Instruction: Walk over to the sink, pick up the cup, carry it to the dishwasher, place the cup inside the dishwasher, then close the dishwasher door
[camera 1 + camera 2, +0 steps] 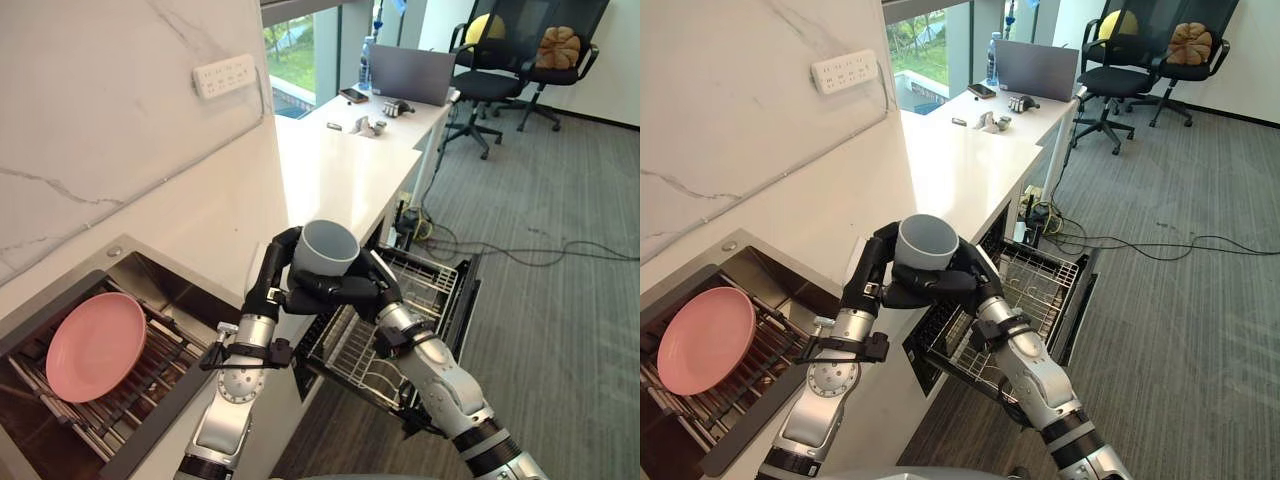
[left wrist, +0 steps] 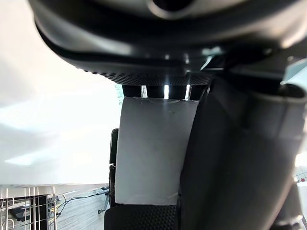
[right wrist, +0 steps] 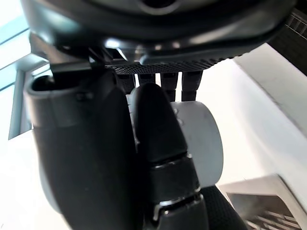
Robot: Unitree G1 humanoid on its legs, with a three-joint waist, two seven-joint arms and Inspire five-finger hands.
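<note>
Cup (image 1: 328,247), held upright with its mouth up, above the front edge of the counter (image 1: 340,170). The left hand (image 1: 268,285) was curled round the wall facing the sink (image 1: 175,288); the right hand (image 1: 360,288) was wrapped round the wall facing the dishwasher. Both were clamped on the cup. The pulled-out rack (image 1: 430,290) of the open dishwasher was seen below and to the right of the cup, on the right arm's side, so a lowering rightward was judged necessary. A pink plate (image 1: 95,345) was seen in the sink.

plate (image 1: 95,345) in sink (image 1: 165,285) (left), dishwasher rack (image 1: 432,285) right
</note>
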